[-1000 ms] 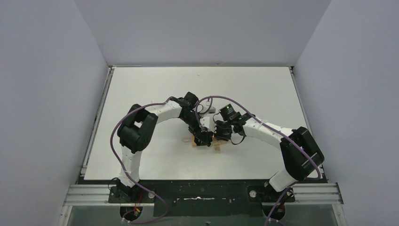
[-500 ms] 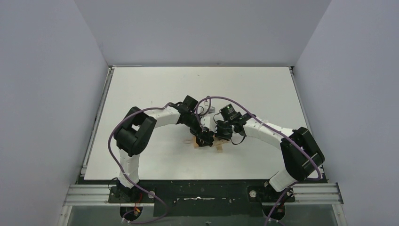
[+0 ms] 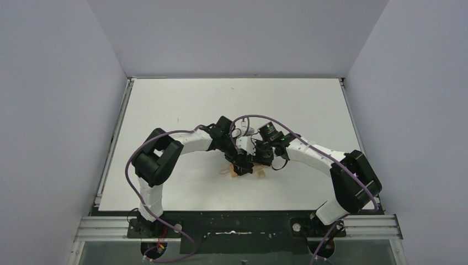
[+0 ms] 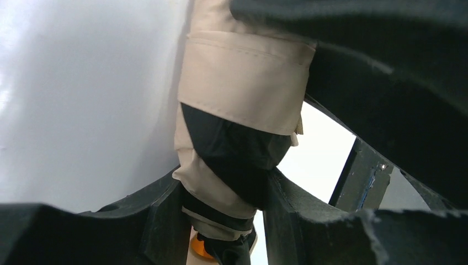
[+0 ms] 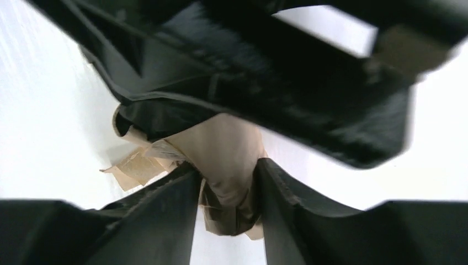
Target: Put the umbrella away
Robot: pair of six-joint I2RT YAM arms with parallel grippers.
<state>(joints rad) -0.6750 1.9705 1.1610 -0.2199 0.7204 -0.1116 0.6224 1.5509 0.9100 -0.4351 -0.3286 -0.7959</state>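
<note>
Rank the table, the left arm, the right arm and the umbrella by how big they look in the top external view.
1. table: largest by far.
2. left arm and right arm: they look alike, so no ranking between them.
3. umbrella: smallest; only tan scraps show under the arms' ends.

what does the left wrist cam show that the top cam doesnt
Only the left wrist view: the umbrella's tan fabric up close, a black strap across it, the bundle wedged between the left gripper's fingers. Only the top view: the left arm and right arm meeting over the middle of the table, the right gripper beside the left one. Both: the left gripper on the umbrella, above the white table.
</note>
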